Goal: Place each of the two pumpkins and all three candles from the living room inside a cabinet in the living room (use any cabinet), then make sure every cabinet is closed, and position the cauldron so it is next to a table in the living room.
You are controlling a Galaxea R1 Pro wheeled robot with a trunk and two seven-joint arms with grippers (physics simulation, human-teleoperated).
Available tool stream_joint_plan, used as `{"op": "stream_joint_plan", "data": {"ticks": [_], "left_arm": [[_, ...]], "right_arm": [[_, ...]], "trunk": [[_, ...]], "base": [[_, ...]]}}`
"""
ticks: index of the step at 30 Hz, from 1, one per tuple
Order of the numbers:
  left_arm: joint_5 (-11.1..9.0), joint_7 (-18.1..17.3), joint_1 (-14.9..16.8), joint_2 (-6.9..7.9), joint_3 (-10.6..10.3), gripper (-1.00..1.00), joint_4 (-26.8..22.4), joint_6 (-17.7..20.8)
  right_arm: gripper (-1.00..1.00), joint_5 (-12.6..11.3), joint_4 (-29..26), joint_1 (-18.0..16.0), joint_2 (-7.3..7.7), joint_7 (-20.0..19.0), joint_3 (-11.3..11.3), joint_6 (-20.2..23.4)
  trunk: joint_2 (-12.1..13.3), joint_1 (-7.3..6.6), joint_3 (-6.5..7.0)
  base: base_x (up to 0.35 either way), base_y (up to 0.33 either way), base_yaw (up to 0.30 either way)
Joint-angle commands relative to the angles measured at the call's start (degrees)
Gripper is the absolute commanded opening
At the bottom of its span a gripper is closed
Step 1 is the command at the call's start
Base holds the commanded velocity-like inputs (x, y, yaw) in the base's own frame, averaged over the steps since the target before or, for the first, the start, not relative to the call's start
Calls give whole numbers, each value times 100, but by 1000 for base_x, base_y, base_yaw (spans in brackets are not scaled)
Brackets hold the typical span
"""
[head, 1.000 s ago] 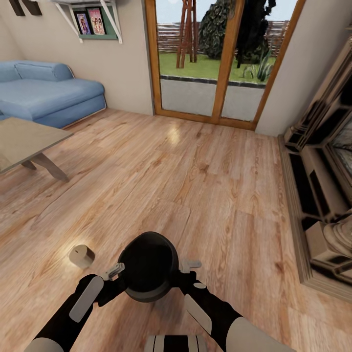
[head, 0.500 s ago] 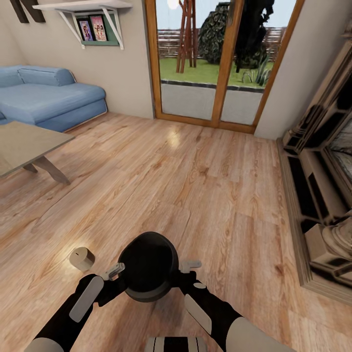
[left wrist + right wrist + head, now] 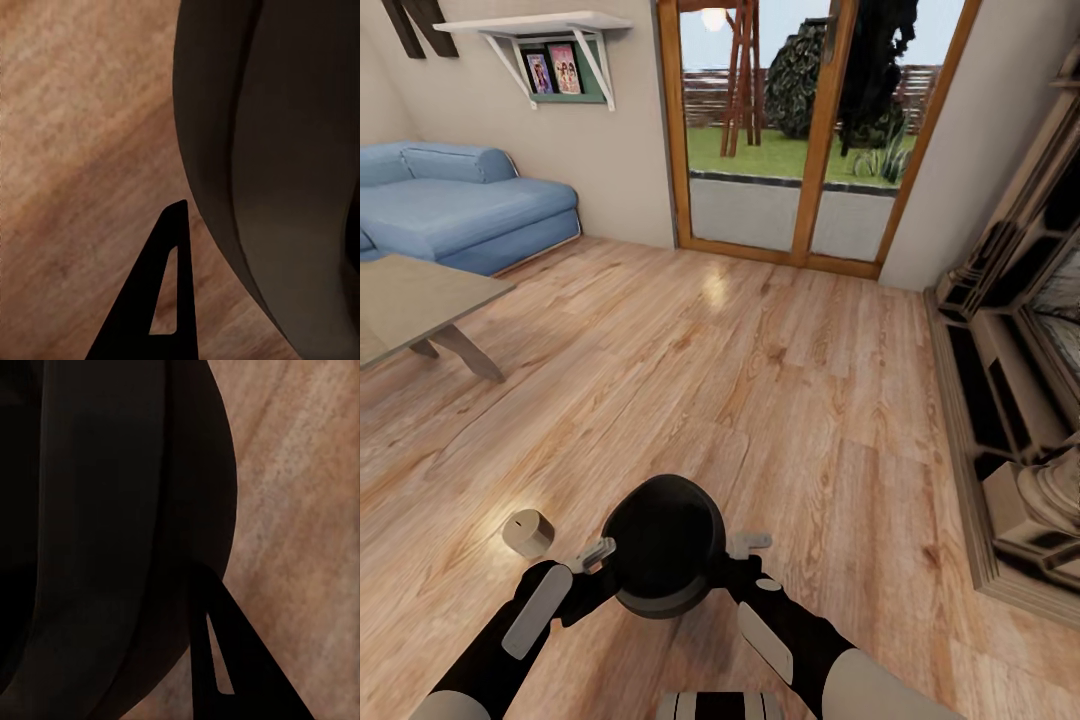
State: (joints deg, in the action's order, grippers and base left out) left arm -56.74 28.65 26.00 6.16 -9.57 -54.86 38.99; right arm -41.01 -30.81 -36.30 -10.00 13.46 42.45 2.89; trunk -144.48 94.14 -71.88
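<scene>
The matte-black cauldron (image 3: 660,540) hangs just above the wood floor, low in the head view, held between both arms. My left gripper (image 3: 598,553) is shut on its left rim and my right gripper (image 3: 746,545) on its right rim. In the left wrist view a dark finger (image 3: 161,300) lies outside the cauldron wall (image 3: 285,150). The right wrist view has a finger (image 3: 225,660) against the pot's side (image 3: 90,510). A short beige candle (image 3: 527,532) lies on the floor just left of the left arm. The low table (image 3: 410,295) stands at the far left.
An ornate stone fireplace (image 3: 1020,380) lines the right side. A blue sofa (image 3: 460,205) sits at the back left under a wall shelf (image 3: 550,40). Glass patio doors (image 3: 790,130) close the far wall. Bare wood floor (image 3: 760,360) stretches ahead.
The whole picture has slid down a little, so the camera has moved. The arms and the cauldron keep the same place in the view.
</scene>
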Motion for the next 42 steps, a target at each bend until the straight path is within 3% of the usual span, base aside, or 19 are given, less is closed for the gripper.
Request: {"op": "stream_joint_plan", "data": {"ticks": [1,29,42], "left_arm": [[-21,62,1,8,-19,-100,-7,13],[-21,53,1,15,-19,-100,-7,13],[-21,44,1,9,-19,-100,-7,13]], "right_arm": [[-100,40,-57,-9,0,40,9,18],[-100,58,-74,-9,0,16,18,4],[-100,58,-81,-8,0,16,18,1]], "trunk": [[-3,-2,-4],[35,-74,616],[35,-74,645]], "base": [[0,0,0],[0,0,0],[-122,7,158]]}}
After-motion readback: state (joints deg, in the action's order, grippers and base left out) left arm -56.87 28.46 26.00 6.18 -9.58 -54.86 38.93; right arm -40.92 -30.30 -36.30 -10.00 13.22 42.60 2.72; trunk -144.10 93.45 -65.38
